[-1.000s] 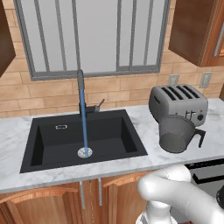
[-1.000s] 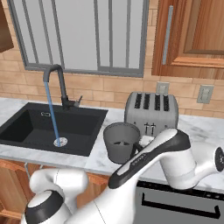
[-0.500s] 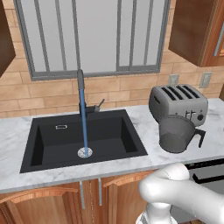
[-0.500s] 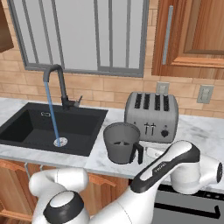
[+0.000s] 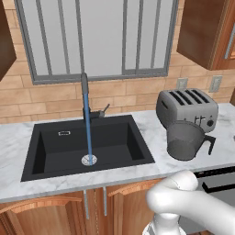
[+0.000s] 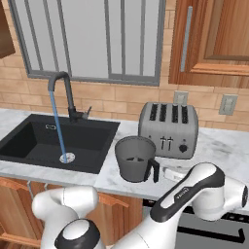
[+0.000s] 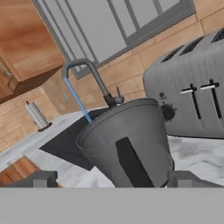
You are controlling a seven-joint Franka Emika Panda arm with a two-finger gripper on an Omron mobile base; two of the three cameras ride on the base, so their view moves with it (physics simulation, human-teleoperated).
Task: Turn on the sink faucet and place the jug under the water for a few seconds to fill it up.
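Hand view: my gripper (image 7: pixel 109 177) stood wide apart, fingertips (image 7: pixel 40 178) cut off low, framing the jug (image 7: pixel 127 140) on the counter (image 6: pixel 219 146); its handle faced me, the toaster (image 7: pixel 192 83) partly hidden behind.

A wide window (image 5: pixel 98 39) with grey frame and thin vertical bars is filling the wall above the counter, its panes glowing a flat pale grey. Tan brick tiling (image 5: pixel 133 92) is running along the wall beneath it. A white marble counter (image 5: pixel 18 137) is stretching across the room, veined in grey. Wooden upper cabinets (image 6: pixel 214 41) are hanging to the right of the window, one carrying a long silver handle (image 6: pixel 185 39). Wooden base cabinets (image 5: pixel 50 215) are standing below the counter. Two wall outlets (image 6: pixel 227 104) are sitting on the brick. A paper towel holder (image 7: pixel 37 116) is standing far along the counter.
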